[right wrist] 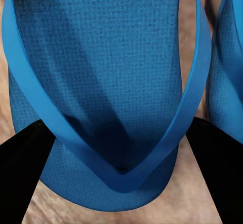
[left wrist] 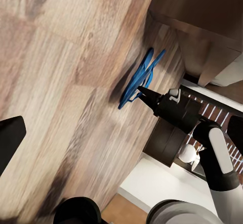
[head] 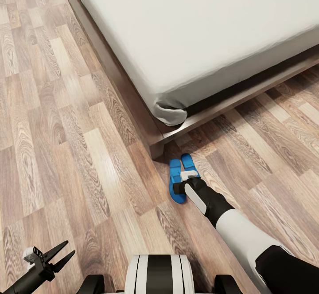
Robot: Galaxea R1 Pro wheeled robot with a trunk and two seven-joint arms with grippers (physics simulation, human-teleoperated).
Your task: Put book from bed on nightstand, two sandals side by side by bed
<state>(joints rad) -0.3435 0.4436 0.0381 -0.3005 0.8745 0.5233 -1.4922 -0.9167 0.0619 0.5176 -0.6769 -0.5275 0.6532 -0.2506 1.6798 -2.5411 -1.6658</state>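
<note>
Two sandals side by side on floor near bed corner; right gripper over them, fingers closed on the left one at its strap.

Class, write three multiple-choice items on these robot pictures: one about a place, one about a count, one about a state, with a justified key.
1. Where do the sandals lie?
A. On the mattress
B. On the floor by the bed's corner
C. On a chair

2. How many sandals are there?
A. One
B. Two
C. Four

3. How is the left gripper?
A. Open, holding nothing
B. Shut on a sandal
C. Shut on a book

Key: B, they rest on the floor beside the bed frame's corner; B, two blue soles lie side by side; A, its fingers stand apart, away from the sandals.
</note>
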